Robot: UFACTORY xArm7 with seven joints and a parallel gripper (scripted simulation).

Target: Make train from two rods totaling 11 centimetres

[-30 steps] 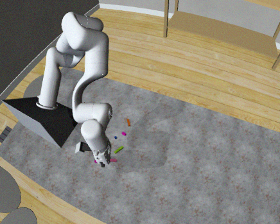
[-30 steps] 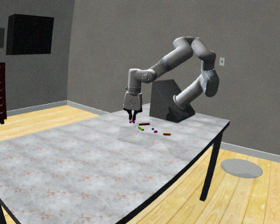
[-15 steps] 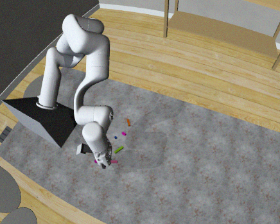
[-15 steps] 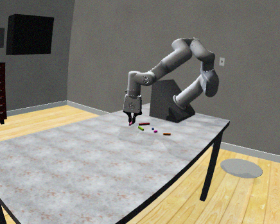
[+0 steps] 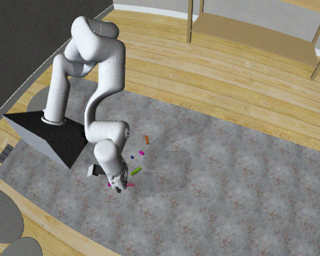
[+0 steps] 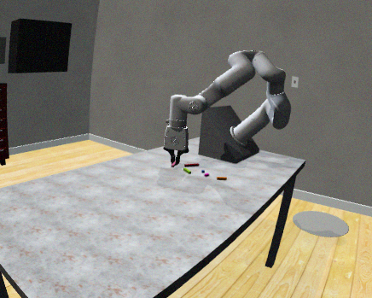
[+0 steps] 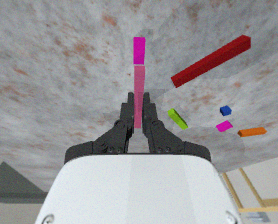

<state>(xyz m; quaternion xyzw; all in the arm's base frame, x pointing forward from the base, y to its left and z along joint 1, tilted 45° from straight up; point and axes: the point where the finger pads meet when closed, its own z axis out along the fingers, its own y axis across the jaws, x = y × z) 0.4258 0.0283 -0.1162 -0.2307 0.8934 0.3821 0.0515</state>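
Observation:
My gripper (image 7: 138,101) is shut on a long pink rod (image 7: 139,95), which points straight away from the fingers. A short magenta rod (image 7: 139,50) lies on the table just beyond the pink rod's far end, in line with it, with hardly any gap showing. In the top and exterior views the gripper (image 6: 173,163) is low over the table, and I cannot tell whether the pink rod touches the surface. A red rod (image 7: 210,61) lies to the right, at an angle. A lime rod (image 7: 177,118) also lies to the right, and a blue cube-like rod (image 7: 225,110), a second magenta rod (image 7: 224,126) and an orange rod (image 7: 252,132) lie further right.
The robot's dark base block (image 6: 226,134) stands behind the rods. The loose rods lie scattered to the right of the gripper, red (image 6: 191,165), lime (image 6: 187,171), blue (image 6: 203,171), magenta (image 6: 206,174) and orange (image 6: 221,178). The table edge (image 6: 260,211) is beyond them.

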